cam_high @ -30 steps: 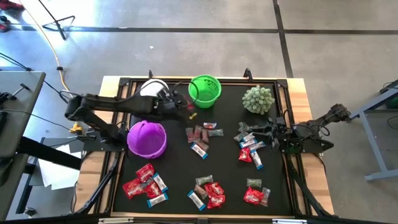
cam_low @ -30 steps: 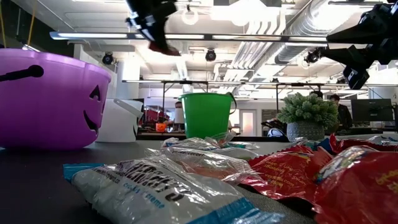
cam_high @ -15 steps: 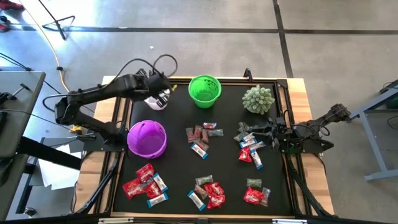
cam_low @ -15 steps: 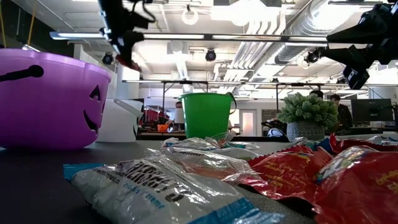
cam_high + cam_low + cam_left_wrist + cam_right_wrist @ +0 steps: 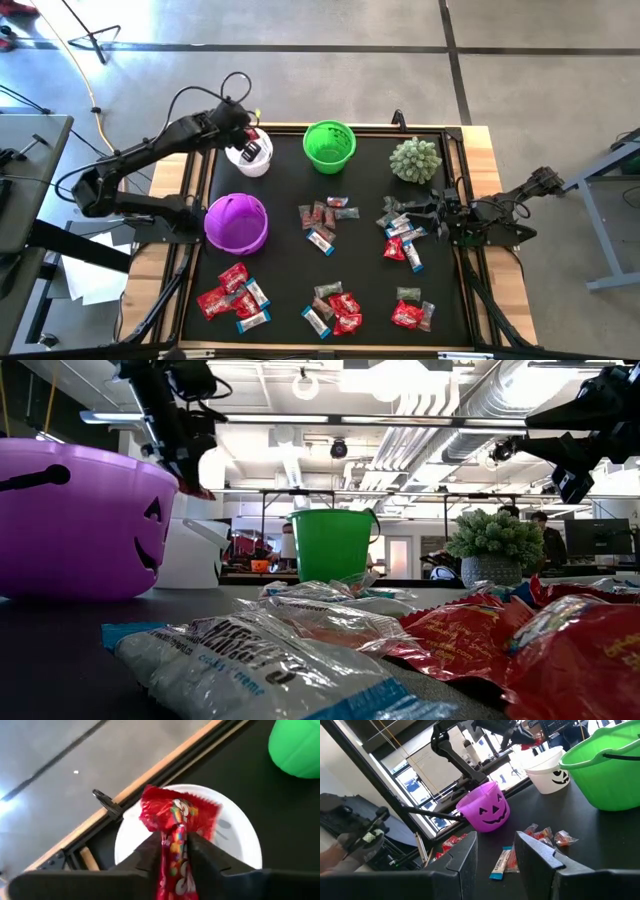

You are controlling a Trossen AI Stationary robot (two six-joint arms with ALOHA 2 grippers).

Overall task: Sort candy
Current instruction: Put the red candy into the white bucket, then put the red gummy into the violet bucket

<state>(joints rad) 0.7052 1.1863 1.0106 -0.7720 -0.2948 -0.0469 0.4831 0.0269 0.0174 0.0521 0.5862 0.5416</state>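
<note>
Pinching a red candy, the left end effector hovers over the white bucket.

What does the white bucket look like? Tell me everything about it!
The white bucket is a small round pail that looks like smooth plastic, standing upright with its top open at the back left corner of the black table, left of the green bucket. A black jack-o'-lantern face is printed on its side. The left gripper hangs right above its opening, a red candy between its fingers. Whether anything lies inside cannot be seen.
</note>
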